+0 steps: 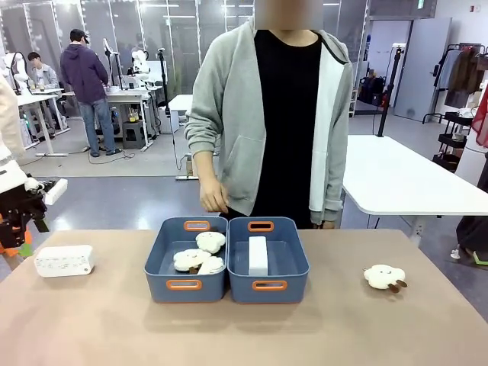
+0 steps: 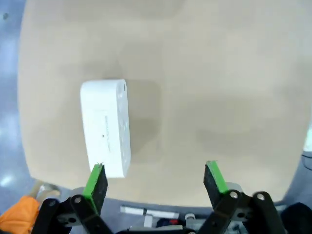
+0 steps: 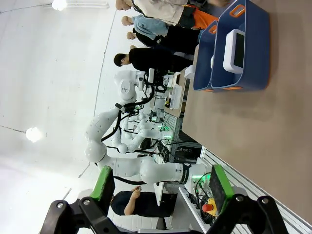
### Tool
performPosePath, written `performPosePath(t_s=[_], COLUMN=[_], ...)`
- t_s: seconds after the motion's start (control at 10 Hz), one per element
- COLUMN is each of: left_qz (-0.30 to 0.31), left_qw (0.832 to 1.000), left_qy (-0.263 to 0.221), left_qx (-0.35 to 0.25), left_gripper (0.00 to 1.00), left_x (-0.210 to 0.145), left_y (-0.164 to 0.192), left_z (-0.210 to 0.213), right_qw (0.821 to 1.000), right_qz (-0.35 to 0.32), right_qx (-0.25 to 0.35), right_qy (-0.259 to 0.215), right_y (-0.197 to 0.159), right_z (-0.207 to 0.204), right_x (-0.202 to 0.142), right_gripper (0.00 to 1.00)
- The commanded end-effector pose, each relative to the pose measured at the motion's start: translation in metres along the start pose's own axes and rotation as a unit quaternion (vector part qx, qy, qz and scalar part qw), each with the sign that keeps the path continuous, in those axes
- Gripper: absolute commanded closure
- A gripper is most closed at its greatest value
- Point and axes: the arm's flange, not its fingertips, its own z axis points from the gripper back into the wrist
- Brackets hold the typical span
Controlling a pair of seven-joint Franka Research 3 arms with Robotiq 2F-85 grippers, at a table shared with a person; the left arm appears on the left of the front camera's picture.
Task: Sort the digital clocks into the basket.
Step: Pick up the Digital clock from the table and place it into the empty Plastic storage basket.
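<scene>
One white digital clock (image 1: 65, 261) lies on the table at the far left; in the left wrist view this clock (image 2: 106, 127) lies lengthwise, its near end close to my left finger (image 2: 96, 181). My left gripper (image 2: 155, 180) is open and hovers above the table's edge, with nothing between its pads; it stands at the picture's left edge (image 1: 23, 219), just above and left of the clock. A second clock (image 1: 258, 255) rests inside the right-hand blue basket (image 1: 293, 263). In the right wrist view my right gripper (image 3: 161, 185) is open and empty, far from that basket (image 3: 256, 53) and its clock (image 3: 234, 48).
A twin blue bin (image 1: 162, 263) touching the basket's left side holds three cream plush toys (image 1: 200, 255). Another plush toy (image 1: 383, 277) lies on the table at the right. A person (image 1: 274, 114) stands at the far edge behind the bins, one hand (image 1: 213, 200) hanging just above them.
</scene>
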Motion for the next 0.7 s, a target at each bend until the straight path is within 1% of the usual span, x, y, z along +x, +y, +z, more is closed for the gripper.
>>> performPosePath(t_s=[0.0, 0.1, 0.2, 0.3, 0.4, 0.6], left_qz=[0.002, 0.006, 0.004, -0.003, -0.008, 0.001], left_qw=[1.0, 0.999, 0.999, 1.0, 1.0, 1.0], left_qy=[-0.012, -0.008, -0.021, 0.004, 0.009, 0.012], left_qx=[-0.022, -0.032, -0.033, 0.0, -0.008, -0.015], left_gripper=[0.0, 0.0, 0.0, 0.0, 0.0, 0.0], left_x=[-0.004, -0.003, -0.001, -0.001, -0.001, -0.003], left_y=[0.033, 0.039, 0.044, 0.048, 0.048, 0.056], left_z=[-0.018, -0.029, -0.039, -0.05, -0.06, -0.081], right_qw=[1.0, 1.0, 1.0, 1.0, 1.0, 1.0], right_qz=[0.009, 0.009, 0.009, 0.009, 0.009, 0.009], right_qx=[0.005, 0.005, 0.005, 0.005, 0.005, 0.005], right_qy=[-0.001, -0.001, -0.001, -0.001, -0.001, -0.001], right_y=[0.003, 0.003, 0.003, 0.003, 0.003, 0.003], right_z=[0.0, 0.0, 0.0, 0.0, 0.0, 0.0], right_x=[0.0, 0.0, 0.0, 0.0, 0.0, 0.0], right_gripper=[0.0, 0.0, 0.0, 0.0, 0.0, 0.0])
